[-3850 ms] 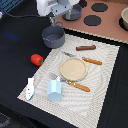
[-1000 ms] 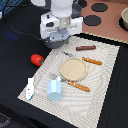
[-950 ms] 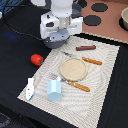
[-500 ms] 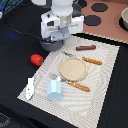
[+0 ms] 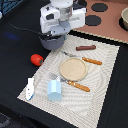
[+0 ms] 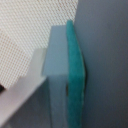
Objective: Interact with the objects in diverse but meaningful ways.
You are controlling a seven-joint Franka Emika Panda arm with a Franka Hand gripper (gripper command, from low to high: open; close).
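Note:
The grey saucepan stands at the far corner of the woven mat, its thin handle pointing toward the sausage. My gripper is down at the pan's rim, and its white body hides most of the pan. In the wrist view a teal finger pad lies flat against the pan's grey wall; the other finger does not show. The red tomato sits on the black table beside the mat. The light blue cup and the white-and-blue fish are at the mat's near corner.
A round wooden plate lies mid-mat between an orange-handled knife and fork. A brown board with black discs and a bowl is at the exterior view's far right.
Since 3.9 s ago the arm has come down from the far side onto the saucepan. Over the last half second it has moved up a little.

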